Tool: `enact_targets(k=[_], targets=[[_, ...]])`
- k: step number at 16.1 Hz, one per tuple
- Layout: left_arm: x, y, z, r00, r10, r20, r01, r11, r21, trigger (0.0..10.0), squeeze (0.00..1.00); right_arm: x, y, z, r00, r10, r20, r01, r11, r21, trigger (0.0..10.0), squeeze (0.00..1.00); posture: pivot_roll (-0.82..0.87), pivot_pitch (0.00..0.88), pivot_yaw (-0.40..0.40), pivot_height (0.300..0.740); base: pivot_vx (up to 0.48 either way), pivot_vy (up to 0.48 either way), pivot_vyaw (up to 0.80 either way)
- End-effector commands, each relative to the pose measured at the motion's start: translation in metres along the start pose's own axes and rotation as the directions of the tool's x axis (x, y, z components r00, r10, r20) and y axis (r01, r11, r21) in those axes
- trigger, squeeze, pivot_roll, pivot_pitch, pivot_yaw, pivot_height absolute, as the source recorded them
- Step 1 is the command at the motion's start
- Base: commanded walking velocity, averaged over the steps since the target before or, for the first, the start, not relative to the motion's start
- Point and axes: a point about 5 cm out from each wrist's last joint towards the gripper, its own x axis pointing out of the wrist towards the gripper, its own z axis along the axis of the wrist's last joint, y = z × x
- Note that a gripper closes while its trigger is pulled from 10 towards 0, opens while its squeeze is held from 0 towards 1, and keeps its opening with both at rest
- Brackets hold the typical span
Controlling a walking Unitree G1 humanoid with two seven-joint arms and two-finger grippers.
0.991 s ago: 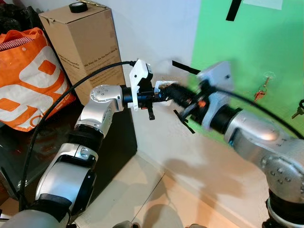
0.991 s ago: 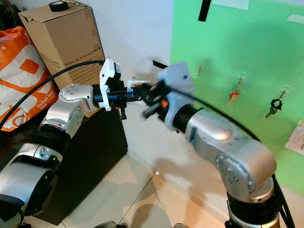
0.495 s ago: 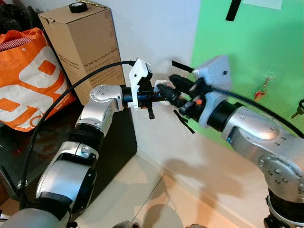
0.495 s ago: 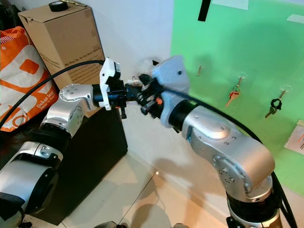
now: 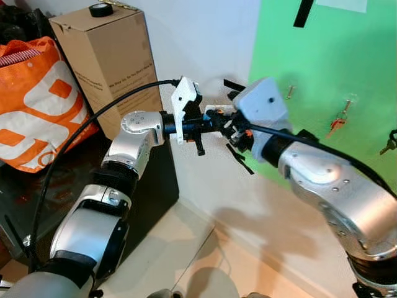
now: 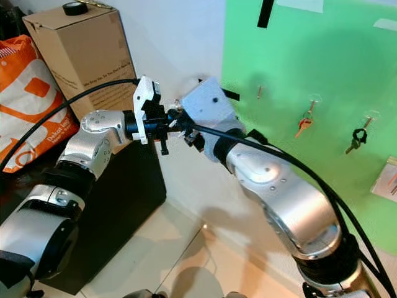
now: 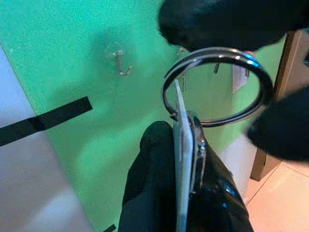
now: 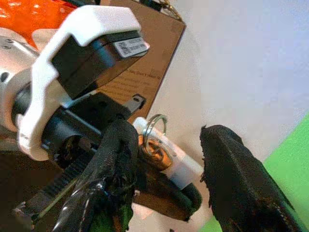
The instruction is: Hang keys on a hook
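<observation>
Bright green wall panel (image 6: 322, 68) is filling the right side; black tape strips are sitting on it and on the white wall beside it. Tall brown cardboard box (image 5: 108, 59) is standing at left w/ a black tape roll (image 5: 101, 9) lying on top. Orange-and-white shopping bag (image 5: 34, 99) is leaning just left of the box, contents not visible. Dark cabinet (image 6: 127, 205) is sitting below the left arm.

Both arms are meeting in front of the white wall, left of the green panel. Left gripper (image 7: 188, 159) is pinching the silver key w/ its metal split ring (image 7: 215, 87), fingers pressed on the key blade, ring sticking out past the tips. Right gripper (image 8: 183, 159) is spread, one finger either side of the ring & key tag, not clamping yet.

Small metal hook (image 7: 120, 63) is sitting bare on the green panel, well apart from the ring. Farther right, red-tagged keys (image 6: 304, 124) & a black key bunch (image 6: 356, 138) are hanging on clear hooks. Right arm body is standing btw the key and those hooks.
</observation>
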Motion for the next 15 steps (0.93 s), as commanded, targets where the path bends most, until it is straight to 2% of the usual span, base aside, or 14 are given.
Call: enact_targets(k=[1,4,6,7,9,15], targets=[[-0.0014,0.0031,0.0085,1.000,-0.003,0.013,0.003,1.000,0.017,0.0,0.00,0.0028,-0.0003,0.0039,1.000,-0.007,0.016,0.008,1.000,-0.024,10.0,0.00,-0.19,0.000,0.093,0.740,0.000,0.000,0.00],[-0.0026,0.0026,0.0099,1.000,-0.017,0.023,0.017,1.000,0.013,0.0,0.00,0.0043,-0.0032,-0.0003,1.000,-0.027,0.005,0.027,0.999,-0.033,10.0,0.00,-0.19,0.000,0.091,0.740,0.000,0.000,0.00],[-0.0024,0.0016,0.0111,0.999,-0.035,0.031,0.034,0.999,0.010,0.0,0.00,0.0046,-0.0053,-0.0027,0.999,-0.037,-0.002,0.037,0.999,-0.023,6.1,0.00,-0.19,0.000,0.091,0.740,0.000,0.000,0.00],[-0.0021,0.0012,0.0117,0.998,-0.041,0.036,0.041,0.999,0.008,0.0,0.00,0.0046,-0.0059,-0.0037,0.999,-0.038,-0.004,0.038,0.999,-0.013,2.7,0.00,-0.19,0.000,0.090,0.740,0.000,0.000,0.00],[-0.0022,0.0008,0.0119,0.998,-0.049,0.038,0.049,0.999,0.007,0.0,0.00,0.0049,-0.0074,-0.0047,0.999,-0.043,-0.004,0.043,0.999,-0.005,0.0,0.00,-0.19,0.000,0.091,0.740,0.000,0.000,0.00],[-0.0021,0.0010,0.0124,0.998,-0.048,0.039,0.048,0.999,0.012,0.0,0.00,0.0044,-0.0067,-0.0045,0.999,-0.035,0.009,0.035,0.999,0.008,0.0,0.00,-0.19,0.000,0.090,0.740,0.000,0.000,0.00]])
